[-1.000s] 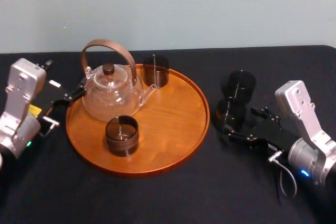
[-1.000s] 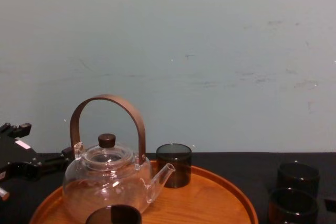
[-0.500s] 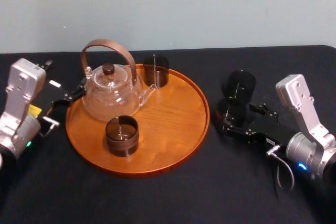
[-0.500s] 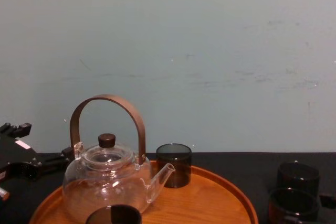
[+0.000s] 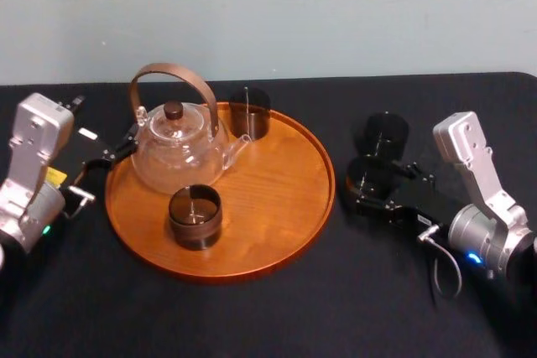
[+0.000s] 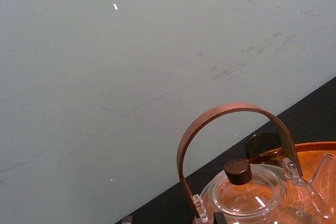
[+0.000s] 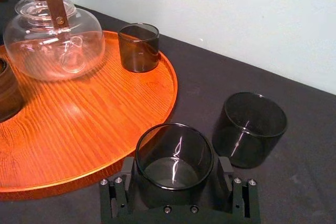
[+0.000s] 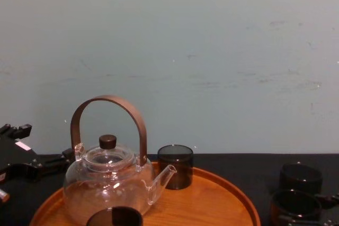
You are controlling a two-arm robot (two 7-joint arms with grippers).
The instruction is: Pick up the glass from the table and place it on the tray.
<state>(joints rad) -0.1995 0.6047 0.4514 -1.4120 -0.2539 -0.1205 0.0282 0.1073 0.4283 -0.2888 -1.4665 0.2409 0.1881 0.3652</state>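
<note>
Two dark smoked glasses stand on the black table (image 5: 277, 316) to the right of the round orange-brown tray (image 5: 277, 207). My right gripper (image 7: 177, 165) is open, level with the table, and the nearer glass (image 7: 175, 150) stands between its fingers, one finger on each side. In the head view this glass (image 5: 367, 175) sits just off the tray's right rim, with the right gripper (image 5: 377, 189) around it. The farther glass (image 5: 386, 134) stands free behind it. My left gripper (image 5: 113, 155) rests by the tray's left rim, next to the teapot.
On the tray stand a clear glass teapot (image 5: 178, 153) with a brown arched handle and two more dark glasses, one at the front (image 5: 195, 215) and one at the back (image 5: 249, 113). The tray's front right part is bare wood.
My right gripper has slid forward along the table, so the nearer glass now stands deeper between its fingers. The left arm and the things on the tray have not moved.
</note>
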